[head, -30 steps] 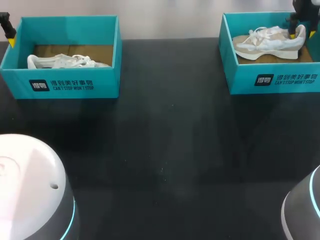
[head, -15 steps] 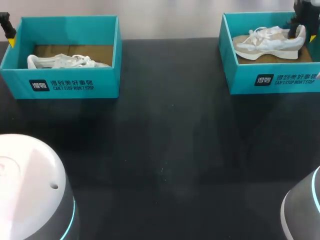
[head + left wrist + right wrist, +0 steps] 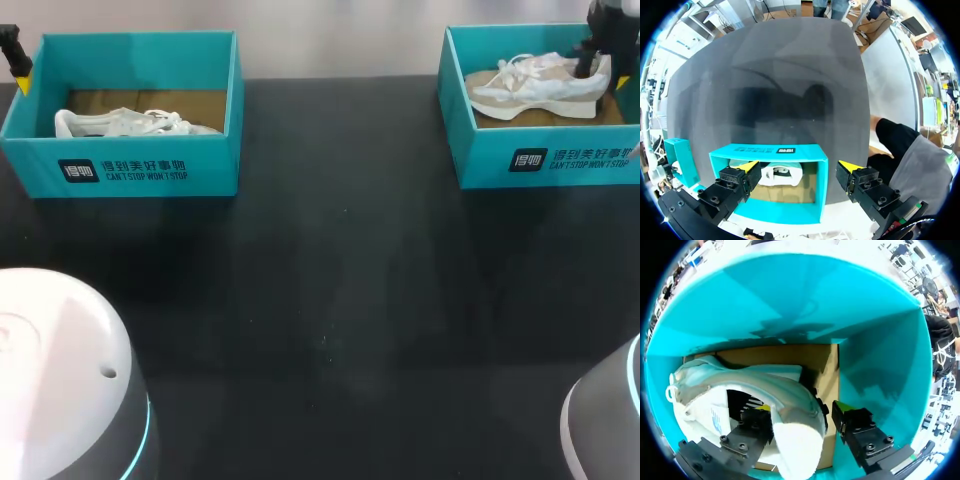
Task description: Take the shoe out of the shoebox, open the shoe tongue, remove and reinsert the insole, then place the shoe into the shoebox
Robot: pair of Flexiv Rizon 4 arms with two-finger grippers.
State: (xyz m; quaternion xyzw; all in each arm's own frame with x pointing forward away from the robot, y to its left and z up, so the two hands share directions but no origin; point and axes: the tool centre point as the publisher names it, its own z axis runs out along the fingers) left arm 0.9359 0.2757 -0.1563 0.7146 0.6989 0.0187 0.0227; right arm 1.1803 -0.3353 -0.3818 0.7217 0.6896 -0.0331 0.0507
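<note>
Taking the shoe (image 3: 705, 410) out: our right gripper (image 3: 802, 406), fingers (image 3: 855, 425) apart, straddles its heel; next we clamp and lift.

**Robotics laboratory, bench set-up.** Two grey robot arms, the left arm (image 3: 60, 380) and the right arm (image 3: 605, 420), stood at one plain black desk (image 3: 330, 300). On the desk were two identical teal shoeboxes, the left box (image 3: 130, 165) and the right box (image 3: 540, 160). They sat well apart near its far edge, each holding one pale shoe. The desk carried no household or shop furnishings.
</note>
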